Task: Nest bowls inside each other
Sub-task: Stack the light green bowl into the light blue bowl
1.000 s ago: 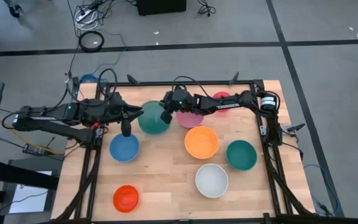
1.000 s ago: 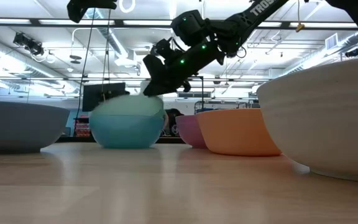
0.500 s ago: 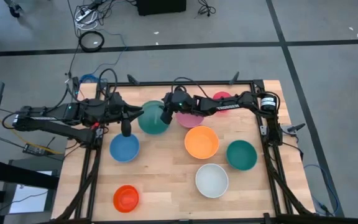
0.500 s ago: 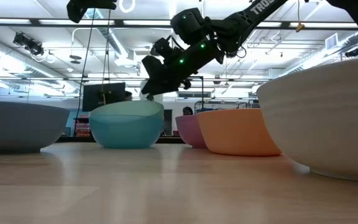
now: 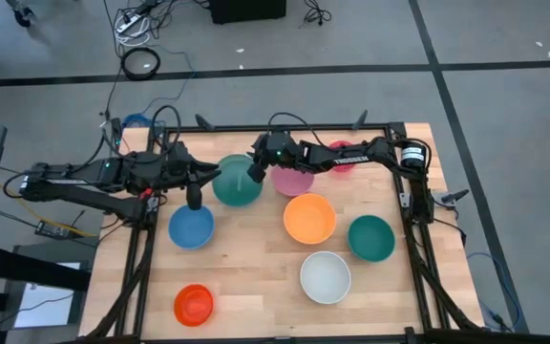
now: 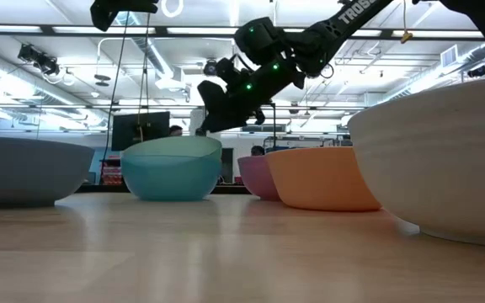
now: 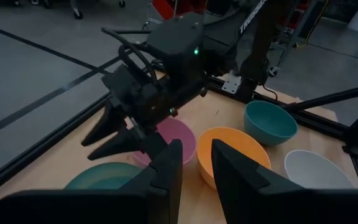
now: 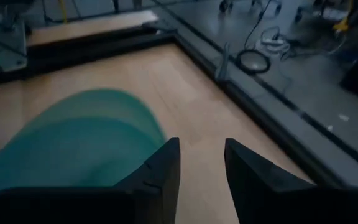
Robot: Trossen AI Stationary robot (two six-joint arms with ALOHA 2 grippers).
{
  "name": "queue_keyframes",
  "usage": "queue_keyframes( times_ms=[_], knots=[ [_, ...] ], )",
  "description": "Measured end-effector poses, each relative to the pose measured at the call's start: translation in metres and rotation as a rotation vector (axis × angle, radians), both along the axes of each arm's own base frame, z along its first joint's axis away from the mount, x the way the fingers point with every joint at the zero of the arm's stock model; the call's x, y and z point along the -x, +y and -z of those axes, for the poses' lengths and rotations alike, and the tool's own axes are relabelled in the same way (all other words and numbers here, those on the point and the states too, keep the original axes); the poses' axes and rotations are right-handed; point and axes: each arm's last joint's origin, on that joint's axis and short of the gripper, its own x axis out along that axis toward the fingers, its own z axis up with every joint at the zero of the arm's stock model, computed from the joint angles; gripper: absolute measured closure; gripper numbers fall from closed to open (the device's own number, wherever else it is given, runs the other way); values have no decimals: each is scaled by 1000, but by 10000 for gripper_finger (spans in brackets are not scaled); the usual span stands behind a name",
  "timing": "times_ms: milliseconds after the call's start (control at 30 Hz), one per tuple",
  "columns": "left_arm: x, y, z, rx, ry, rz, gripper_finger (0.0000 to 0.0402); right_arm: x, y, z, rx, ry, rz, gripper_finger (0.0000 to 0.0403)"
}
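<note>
Nearest on the table [image 5: 246, 268] lie the red-orange bowl [image 5: 193, 304] and white bowl [image 5: 325, 277], then the blue bowl [image 5: 190, 226], orange bowl [image 5: 309, 218] and teal bowl [image 5: 370, 237]. Farther back, the left gripper [image 5: 194, 198] hangs parted and empty over the blue bowl's far rim. The right gripper [image 5: 254, 173], fingers apart and empty, hovers above the green bowl [image 5: 236, 182]'s right rim, beside the pink bowl [image 5: 292, 179]; the low view shows clear air beneath it and "TROS" lettering on its arm.

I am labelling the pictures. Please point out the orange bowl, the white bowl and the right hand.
orange bowl [image 5: 309, 218]: high view, middle of its inside.
white bowl [image 5: 325, 277]: high view, middle of its inside.
right hand [image 5: 253, 178]: high view, between its fingertips.
</note>
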Motion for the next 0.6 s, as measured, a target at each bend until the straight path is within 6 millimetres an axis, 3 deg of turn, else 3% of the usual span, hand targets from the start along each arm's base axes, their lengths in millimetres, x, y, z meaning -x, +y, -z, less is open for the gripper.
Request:
queue_keyframes(
  times_ms=[433, 600],
  knots=[
    [0, 0, 0, -9, 3, 3, 307, 7, 12, 16, -125, 143, 29, 297],
    [0, 0, 0, -10, 4, 3, 307, 7, 18, 19, -149, 168, 5, 321]
  ],
)
